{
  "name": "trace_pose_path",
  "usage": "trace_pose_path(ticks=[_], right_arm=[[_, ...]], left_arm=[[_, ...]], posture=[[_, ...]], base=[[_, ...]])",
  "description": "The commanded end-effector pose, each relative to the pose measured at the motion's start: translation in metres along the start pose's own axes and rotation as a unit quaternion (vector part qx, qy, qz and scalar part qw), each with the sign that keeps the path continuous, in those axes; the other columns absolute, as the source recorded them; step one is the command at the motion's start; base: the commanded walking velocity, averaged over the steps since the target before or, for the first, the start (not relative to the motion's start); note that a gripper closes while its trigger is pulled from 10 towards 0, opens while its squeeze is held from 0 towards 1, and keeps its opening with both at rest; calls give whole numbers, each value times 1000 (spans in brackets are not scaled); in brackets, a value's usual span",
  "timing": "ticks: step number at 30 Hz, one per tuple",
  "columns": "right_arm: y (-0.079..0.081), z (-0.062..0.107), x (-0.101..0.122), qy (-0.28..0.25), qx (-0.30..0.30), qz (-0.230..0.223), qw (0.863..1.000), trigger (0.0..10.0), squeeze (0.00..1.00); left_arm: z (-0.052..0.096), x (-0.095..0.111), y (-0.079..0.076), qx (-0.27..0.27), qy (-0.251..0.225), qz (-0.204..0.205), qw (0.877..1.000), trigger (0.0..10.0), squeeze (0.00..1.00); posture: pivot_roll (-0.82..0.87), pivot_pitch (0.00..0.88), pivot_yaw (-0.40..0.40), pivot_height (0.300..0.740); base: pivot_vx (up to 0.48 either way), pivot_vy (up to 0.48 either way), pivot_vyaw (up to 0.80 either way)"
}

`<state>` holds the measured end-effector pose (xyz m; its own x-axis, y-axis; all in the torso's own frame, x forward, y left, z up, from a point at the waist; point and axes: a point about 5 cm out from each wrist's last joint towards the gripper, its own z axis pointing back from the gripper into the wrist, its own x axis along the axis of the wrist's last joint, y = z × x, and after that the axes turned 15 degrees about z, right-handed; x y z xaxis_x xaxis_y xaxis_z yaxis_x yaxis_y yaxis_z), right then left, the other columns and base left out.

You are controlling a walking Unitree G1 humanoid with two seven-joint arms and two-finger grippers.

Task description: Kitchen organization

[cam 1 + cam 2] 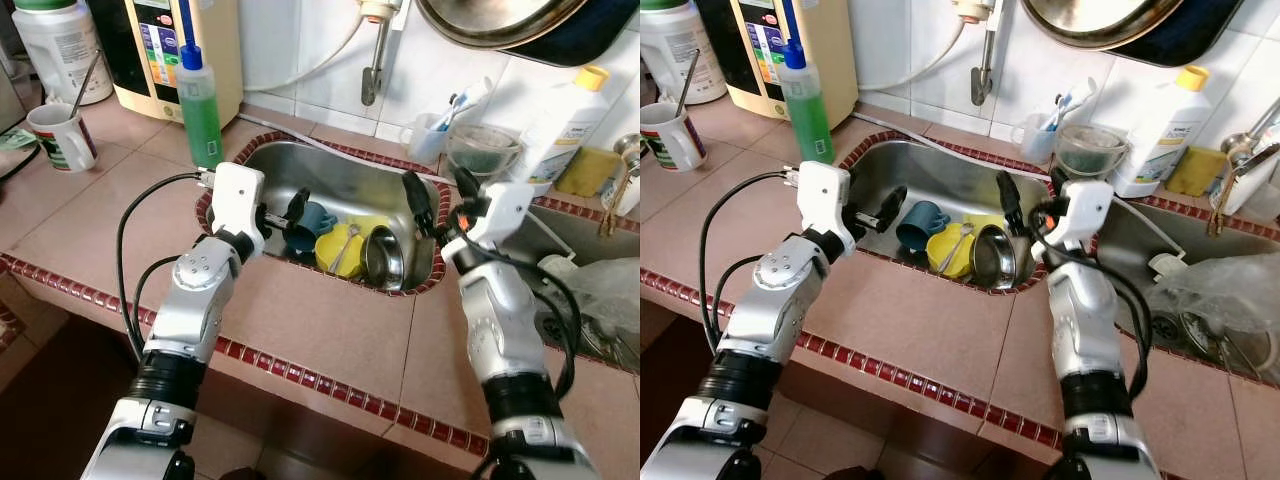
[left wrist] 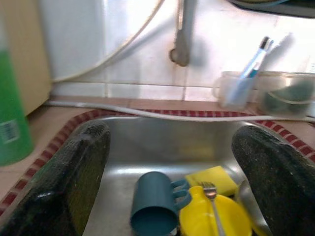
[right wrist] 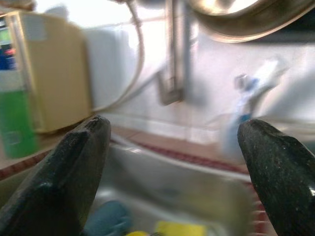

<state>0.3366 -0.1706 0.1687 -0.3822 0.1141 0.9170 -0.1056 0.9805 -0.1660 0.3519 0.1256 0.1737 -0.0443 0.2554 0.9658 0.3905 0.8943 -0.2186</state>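
Left tool (image 1: 290, 215) spread wide over the sink's (image 1: 300, 165) near-left rim; right tool (image 1: 428, 215) likewise apart, above its right edge. Nothing held. Blue cup (image 2: 155, 204) on its side in the sink beside a yellow plate (image 2: 216, 219) carrying a fork (image 2: 211, 196), steel bowl (image 1: 385, 258) alongside. Likely reaching-in stage; next calls for lowering onto the cup. Left wrist view gives fork and sponge (image 2: 211, 177) clearly; head views add soap bottle (image 1: 200, 100) and mug (image 1: 62, 135) on the table (image 1: 320, 330).
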Motion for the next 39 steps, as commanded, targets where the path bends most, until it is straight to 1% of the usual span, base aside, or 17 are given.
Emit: trace_pose_path(ticks=[1,3,4,5,6,7,8,9,10,11,12,15,21,26,29,30,39], right_arm=[[-8,3,7,-13,-30,21,999,10000,1000],[-11,15,5,-8,-55,41,998,10000,1000],[-9,26,1,4,-68,52,996,10000,1000],[-7,28,0,8,-69,53,996,10000,1000],[-4,33,-3,14,-68,68,995,10000,1000],[-4,33,-3,14,-68,68,995,10000,1000],[3,41,-8,26,-69,80,994,10000,1000],[7,44,-10,34,-69,83,994,10000,965],[7,44,-10,34,-69,83,994,10000,965],[11,46,-12,40,-68,78,994,10000,39],[16,49,-13,47,-68,75,994,10000,0],[22,49,-13,50,-57,75,994,10000,0],[20,44,-13,52,-63,90,993,10000,0],[14,38,-4,38,-88,110,989,10000,0],[12,40,-2,38,-100,110,988,10000,0],[10,45,-2,42,-110,114,986,10000,0],[9,51,-1,47,-125,118,984,10000,0]], left_arm=[[4,-1,4,6,-10,9,1000,10000,0],[13,-8,11,23,-7,13,1000,10000,0],[22,-13,15,40,-12,18,999,10000,0],[24,-13,16,44,-16,18,999,10000,0],[27,-14,17,49,-20,8,999,10000,0],[27,-14,17,49,-20,8,999,10000,0],[32,-18,17,56,-20,2,998,10000,0],[35,-21,17,58,-20,4,998,10000,0],[35,-21,17,58,-20,4,998,10000,0],[37,-23,16,58,-24,4,998,10000,0],[41,-26,15,59,-27,10,998,10000,0],[43,-30,15,63,-26,16,998,10000,0],[37,-27,18,73,-34,14,997,10000,0],[22,-25,14,60,-29,18,998,10000,0],[14,-26,8,48,-22,24,998,10000,0],[7,-27,1,32,-15,22,999,10000,0],[-4,-28,-4,17,-9,33,999,10000,0]], posture=[[14,0,-19,740],[8,0,-16,740],[7,0,-17,740],[7,0,-17,740],[10,0,-19,740],[10,0,-19,740],[10,0,-18,740],[12,0,-18,740],[12,0,-18,740],[11,0,-20,740],[9,0,-22,740],[8,0,-22,740],[-8,0,-10,740],[-101,0,54,740],[-121,0,69,740],[-164,0,95,740],[-198,0,115,740]], base=[[0,0,0],[0,0,0],[0,0,0],[0,0,0],[0,0,0],[0,0,0],[0,0,0],[0,0,0],[0,0,0],[0,0,0],[0,0,0],[0,0,0],[0,0,0],[0,0,0],[0,0,0],[0,0,0],[0,0,0]])
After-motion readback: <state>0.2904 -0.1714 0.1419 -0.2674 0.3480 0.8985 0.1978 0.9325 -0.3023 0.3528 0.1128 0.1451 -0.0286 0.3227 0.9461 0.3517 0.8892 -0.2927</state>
